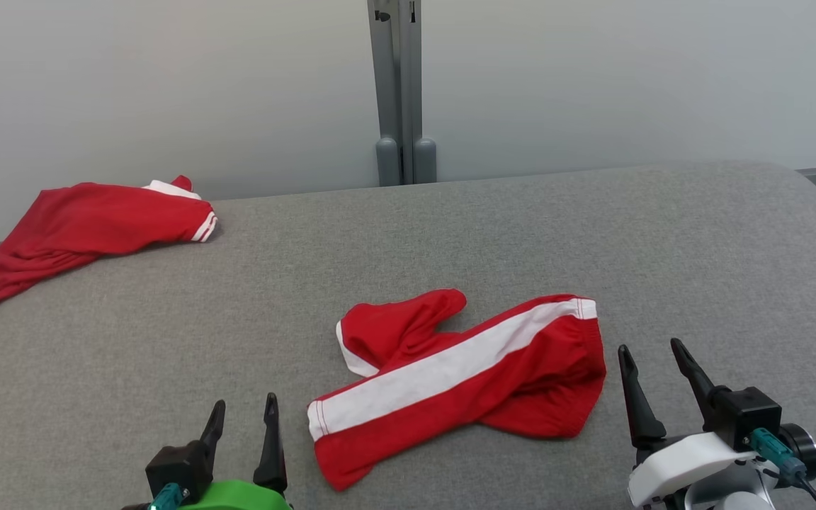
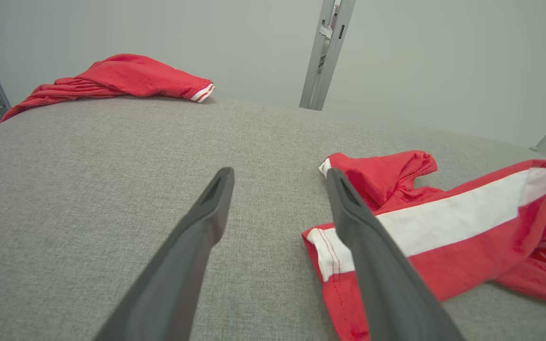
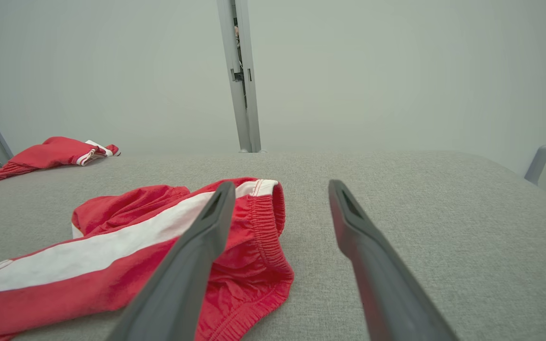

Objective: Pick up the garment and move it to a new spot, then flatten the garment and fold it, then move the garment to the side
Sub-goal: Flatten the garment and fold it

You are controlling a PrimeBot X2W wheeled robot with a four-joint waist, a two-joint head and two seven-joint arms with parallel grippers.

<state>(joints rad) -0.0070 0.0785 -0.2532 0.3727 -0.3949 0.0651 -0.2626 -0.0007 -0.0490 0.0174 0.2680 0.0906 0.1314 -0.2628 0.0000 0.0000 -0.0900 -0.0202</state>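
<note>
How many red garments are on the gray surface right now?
2. The white-striped red shorts lie front centre on the gray surface; the other red garment sits at its far left corner, partly hanging off.

Work surface: a table (image 1: 521, 234) covered in grey fabric, its far corners rounded.
Red top (image 1: 96, 223): lay crumpled at the table's far left corner, partly hanging over the left edge; its white-striped cuff (image 1: 204, 227) pointed toward the middle.
Wall (image 1: 627, 78): pale, plain panels stood behind the table.
Post (image 1: 397, 92): a grey metal upright rose between the panels, just behind the far edge, with two rounded caps (image 1: 406, 161) at its foot.
</note>
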